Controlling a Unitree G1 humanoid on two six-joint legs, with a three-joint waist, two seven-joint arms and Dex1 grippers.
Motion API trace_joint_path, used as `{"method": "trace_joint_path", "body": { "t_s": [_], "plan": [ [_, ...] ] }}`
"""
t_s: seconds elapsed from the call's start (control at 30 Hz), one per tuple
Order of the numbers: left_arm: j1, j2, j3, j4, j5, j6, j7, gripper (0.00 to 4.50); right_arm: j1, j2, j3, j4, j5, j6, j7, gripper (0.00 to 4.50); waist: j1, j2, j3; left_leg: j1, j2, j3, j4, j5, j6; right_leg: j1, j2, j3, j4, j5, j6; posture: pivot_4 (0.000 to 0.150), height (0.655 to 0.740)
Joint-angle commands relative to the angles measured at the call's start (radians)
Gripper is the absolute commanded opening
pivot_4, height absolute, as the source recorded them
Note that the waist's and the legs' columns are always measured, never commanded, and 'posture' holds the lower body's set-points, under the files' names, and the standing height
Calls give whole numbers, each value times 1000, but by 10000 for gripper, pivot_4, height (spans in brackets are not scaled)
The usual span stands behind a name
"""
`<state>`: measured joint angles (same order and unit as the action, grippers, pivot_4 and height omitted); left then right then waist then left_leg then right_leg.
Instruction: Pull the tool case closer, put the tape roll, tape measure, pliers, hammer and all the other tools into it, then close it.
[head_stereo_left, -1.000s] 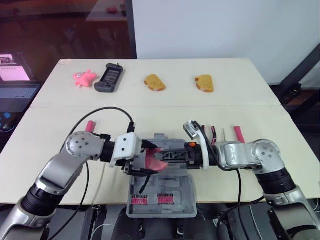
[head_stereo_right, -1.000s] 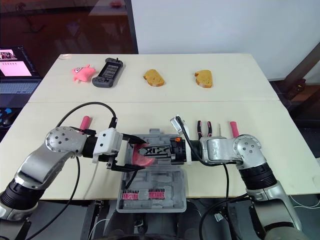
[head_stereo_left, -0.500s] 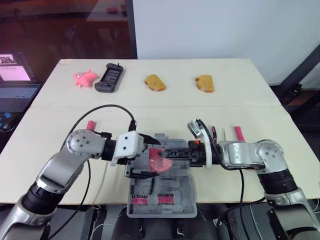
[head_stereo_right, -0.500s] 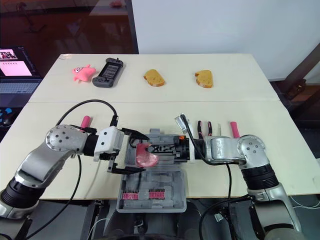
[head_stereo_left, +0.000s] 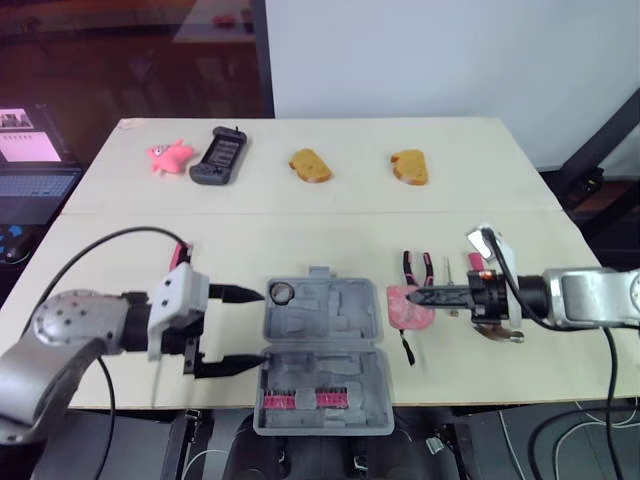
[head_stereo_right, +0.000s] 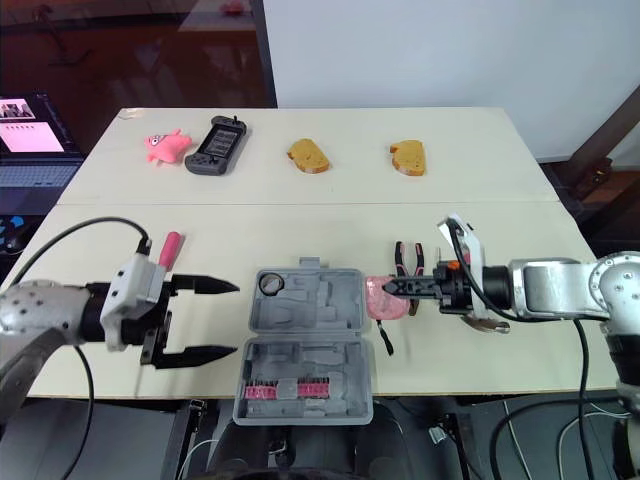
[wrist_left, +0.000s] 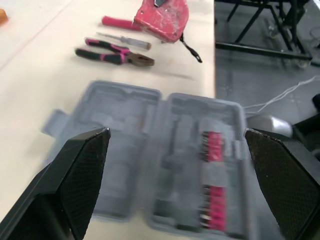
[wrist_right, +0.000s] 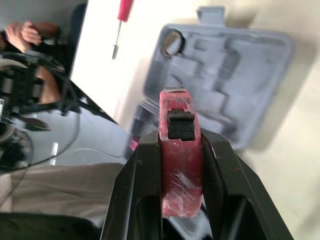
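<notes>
The grey tool case (head_stereo_left: 322, 352) lies open at the table's front edge, with pink bits in its near half and a dark ring (head_stereo_left: 281, 292), maybe the tape roll, in a far corner pocket. My right gripper (head_stereo_left: 410, 297) is shut on the red tape measure (head_stereo_left: 406, 306), just right of the case and well above the table; it sits between the fingers (wrist_right: 220, 170) in the right wrist view. My left gripper (head_stereo_left: 258, 326) stands open left of the case. Pink-handled pliers (head_stereo_left: 415, 267) and a thin screwdriver (head_stereo_left: 449, 271) lie behind the tape measure. A pink screwdriver (head_stereo_left: 180, 252) lies at the left.
A pink handle (head_stereo_left: 476, 263) lies right of the pliers. Along the far side of the table are a pink toy (head_stereo_left: 168, 155), a black game controller (head_stereo_left: 219, 155) and two bread pieces (head_stereo_left: 309, 165), (head_stereo_left: 410, 166). A laptop (head_stereo_left: 30, 170) stands off the table's left.
Both arms have drawn back from over the case. My right gripper carried the tape measure from above the case to its right side. My left gripper moved left and stands wide open.
</notes>
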<state>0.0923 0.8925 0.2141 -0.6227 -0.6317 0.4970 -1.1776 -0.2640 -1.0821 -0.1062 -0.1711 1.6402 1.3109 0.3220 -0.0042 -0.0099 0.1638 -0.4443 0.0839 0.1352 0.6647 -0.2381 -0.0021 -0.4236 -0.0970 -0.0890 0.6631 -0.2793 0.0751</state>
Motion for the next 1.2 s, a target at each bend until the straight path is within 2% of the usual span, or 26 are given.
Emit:
{"method": "trace_joint_path", "body": {
  "t_s": [0.03, 0.17, 0.37, 0.67, 0.93, 1.0, 1.03, 1.1, 1.2],
  "plan": [
    [45, -15, 57, -68, -33, -23, 31, 45000, 95, -54, -8, -76, -209, -51, 218, 5481, 8, 0, 0, 0, 0, 0, 0, 0, 0, 0, 0, 0, 0, 0, 0, 1500, 7188],
    [131, -23, 63, -118, -56, -17, 38, 45000, 106, 26, 12, 56, -240, -7, 258, 5481, 10, -1, -1, 1, 0, 0, 1, 0, -1, 1, 0, 0, 0, 0, 0, 1500, 7188],
    [228, -33, 71, -164, -43, -37, 63, 45000, 77, 144, 25, 163, -378, -13, 268, 5481, 17, 0, 0, 1, 0, 1, 1, 0, -1, 0, 0, 1, 0, 0, -1, 1500, 7188],
    [242, -24, 76, -170, -46, -42, 90, 45000, 44, 211, 95, 260, -590, -44, 385, 5481, 15, 0, -1, 1, 0, 1, 1, 0, -1, 0, 0, 1, 0, 0, -1, 1500, 7188],
    [214, -14, 59, -150, -47, -39, 90, 45000, 64, 251, 53, 280, -649, -22, 422, 5481, 16, 0, -1, 1, 0, 1, 1, 0, -1, 0, 0, 1, 0, 0, -1, 1500, 7188],
    [203, -14, 52, -140, -44, -40, 86, 45000, 63, 260, 27, 281, -657, -27, 421, 16290, 16, 0, -1, 1, 0, 1, 1, 0, -1, 0, 0, 1, 0, 0, -1, 1500, 7188],
    [198, -14, 49, -135, -44, -40, 84, 45000, 63, 262, 18, 278, -663, -32, 422, 19201, 16, 0, -1, 1, 0, 1, 1, 0, -1, 0, 0, 1, 0, 0, -1, 1500, 7188],
    [186, -13, 42, -124, -42, -43, 79, 45000, 62, 266, -10, 273, -667, -31, 423, 29021, 16, 0, -1, 1, 0, 1, 1, 0, -1, 0, 0, 1, 0, 0, -1, 1500, 7188],
    [175, 1, 38, -108, -52, -46, 43, 45000, 70, 246, -41, 256, -679, -21, 427, 44835, 16, 0, -1, 1, 0, 1, 1, 0, -1, 0, 0, 1, 0, 0, -1, 1500, 7188]
  ]
}}
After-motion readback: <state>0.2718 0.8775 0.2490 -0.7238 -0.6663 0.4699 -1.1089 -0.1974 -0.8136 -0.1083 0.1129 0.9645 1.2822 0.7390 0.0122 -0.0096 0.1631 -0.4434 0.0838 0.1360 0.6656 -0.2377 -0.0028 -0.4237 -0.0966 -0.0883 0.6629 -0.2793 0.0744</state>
